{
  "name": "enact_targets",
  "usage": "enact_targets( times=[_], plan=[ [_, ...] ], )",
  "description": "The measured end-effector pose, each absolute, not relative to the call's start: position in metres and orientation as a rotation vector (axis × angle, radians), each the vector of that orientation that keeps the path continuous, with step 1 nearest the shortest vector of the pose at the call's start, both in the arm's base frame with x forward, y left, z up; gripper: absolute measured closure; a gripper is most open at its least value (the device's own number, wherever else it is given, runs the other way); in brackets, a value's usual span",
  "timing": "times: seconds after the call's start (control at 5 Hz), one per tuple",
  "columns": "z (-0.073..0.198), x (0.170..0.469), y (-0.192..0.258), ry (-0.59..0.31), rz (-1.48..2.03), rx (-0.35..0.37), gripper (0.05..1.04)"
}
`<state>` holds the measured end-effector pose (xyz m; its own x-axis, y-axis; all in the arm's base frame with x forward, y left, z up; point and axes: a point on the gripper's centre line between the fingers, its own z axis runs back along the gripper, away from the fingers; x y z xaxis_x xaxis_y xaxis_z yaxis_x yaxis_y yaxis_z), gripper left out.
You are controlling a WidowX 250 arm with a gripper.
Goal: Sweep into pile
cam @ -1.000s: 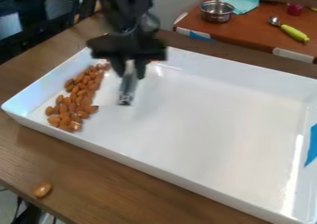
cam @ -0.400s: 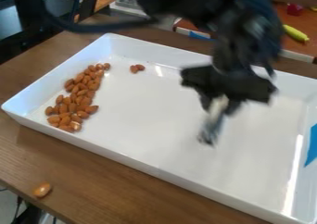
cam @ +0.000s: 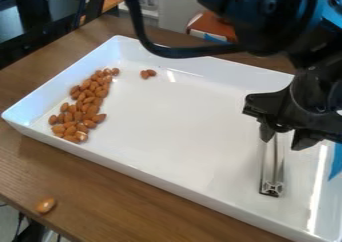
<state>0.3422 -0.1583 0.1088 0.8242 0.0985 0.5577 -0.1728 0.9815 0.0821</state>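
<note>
From where I stand, the gripper (cam: 286,137) hangs over the right part of the white tray (cam: 167,181), pointing down, and it has a slim metal tool (cam: 272,161) pinched between its two dark fingers. The tool lies about level, its shiny shaft running out from the fingers to a squarish, dark-patterned end low over the tray floor, toward the near side. I can't tell from here whether that end touches the tray.

The almonds (cam: 83,106) are well apart from all this, over at the left end of the tray. They make a long, loose heap, many of them touching, narrow toward the far side and wider toward the near left corner. Two stray almonds (cam: 148,74) sit side by side near the tray's far wall, a little to the right of the heap's far tip. One more almond (cam: 46,205) lies outside the tray, on the wooden bench (cam: 120,196), close to its near left edge.

The black arm (cam: 267,16) comes in at the upper right, with a thick black cable (cam: 194,52) looping out in front of the tray's far wall. There's a patch of blue tape (cam: 336,161) at the tray's right end, and behind the bench I can see part of a reddish-brown table (cam: 217,26).
</note>
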Motion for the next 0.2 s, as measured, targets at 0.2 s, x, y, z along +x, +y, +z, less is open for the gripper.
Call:
enact_targets(
  times=[0.2],
  plan=[
    [0.1045,0.3379,-0.1558,-0.526,0.147,0.118,0.189]
  ],
)
